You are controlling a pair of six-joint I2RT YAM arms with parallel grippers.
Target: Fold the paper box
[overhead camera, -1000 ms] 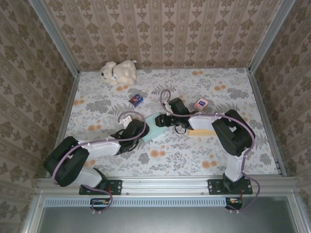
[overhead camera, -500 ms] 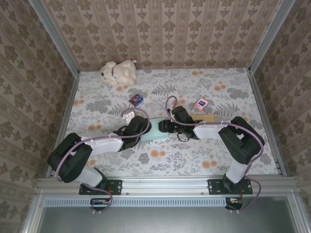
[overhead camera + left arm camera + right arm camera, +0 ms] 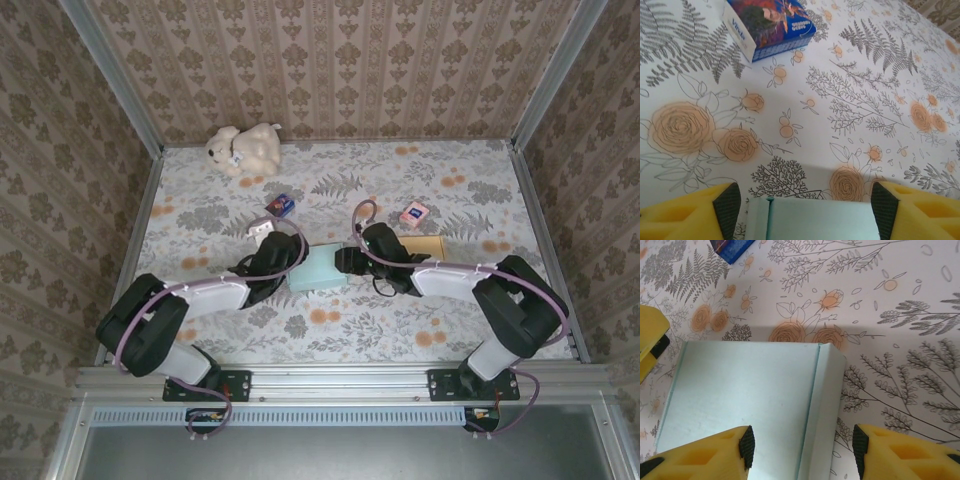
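Note:
The pale teal paper box (image 3: pixel 318 268) lies flat on the flowered table, with a folded side panel along one edge (image 3: pixel 827 400). My left gripper (image 3: pixel 272 256) is at its left end, open. In the left wrist view the box (image 3: pixel 815 220) lies between the black pads (image 3: pixel 728 205), with a gap on the left only. My right gripper (image 3: pixel 350 262) is at the box's right end, also open. One of its fingers (image 3: pixel 746 447) hovers over the box top (image 3: pixel 750 390), and the other stands off beyond the folded edge.
A small blue box (image 3: pixel 283 205) lies just behind the left gripper. A pink box (image 3: pixel 413 213) and a flat tan card (image 3: pixel 425 246) lie behind the right arm. A plush toy (image 3: pixel 245 148) sits at the back left. Walls enclose the table on three sides.
The box has gone from tilted to lying square and flat. The left gripper's jaws have widened, and the right gripper has shifted a little to the right and nearer.

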